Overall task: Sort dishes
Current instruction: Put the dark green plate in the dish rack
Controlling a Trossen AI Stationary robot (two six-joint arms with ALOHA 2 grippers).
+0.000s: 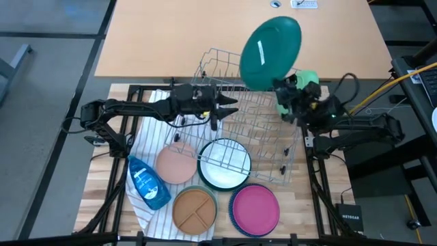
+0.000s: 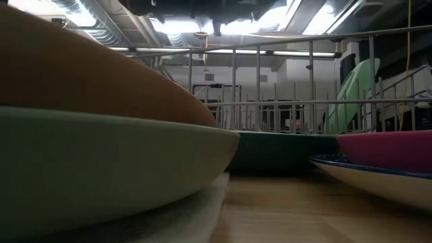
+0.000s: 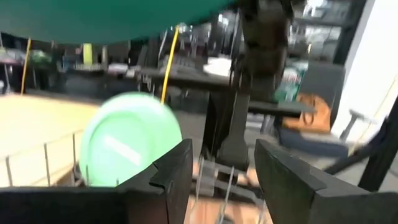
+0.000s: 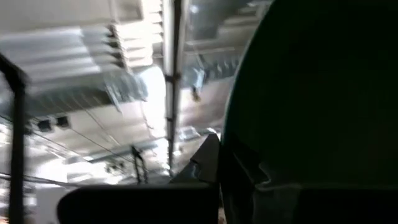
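Observation:
A dark green plate (image 1: pixel 270 44) stands raised over the far side of the grey wire rack (image 1: pixel 249 137), and my right gripper (image 1: pixel 282 86) is shut on it. In the right wrist view this plate (image 4: pixel 311 93) fills the space beside my right gripper (image 4: pixel 227 168). A light green plate (image 1: pixel 308 77) stands on edge in the rack's right end, seen past my left gripper (image 3: pixel 224 174) as a pale disc (image 3: pixel 127 146). My left gripper (image 1: pixel 231 109) hovers open over the rack's left part, touching nothing. Peach (image 1: pixel 176 164), white (image 1: pixel 224 165), tan (image 1: pixel 194 208) and magenta (image 1: pixel 255 208) dishes lie near the front edge. My right gripper holds the dark green plate by its lower rim (image 4: pixel 233 155), pinched between the two fingers, one finger (image 4: pixel 205 162) showing on the plate's face. The fingers come from the table's right side. The plate is lifted clear of the rack, standing nearly upright and tilted.
A blue soap bottle (image 1: pixel 147 181) lies on a striped cloth (image 1: pixel 153 137) at the left. The tan plate sits on a sage dish (image 2: pixel 101 169), the magenta one (image 2: pixel 388 148) on a stack. Bare tan tabletop (image 1: pixel 171 41) lies beyond the rack.

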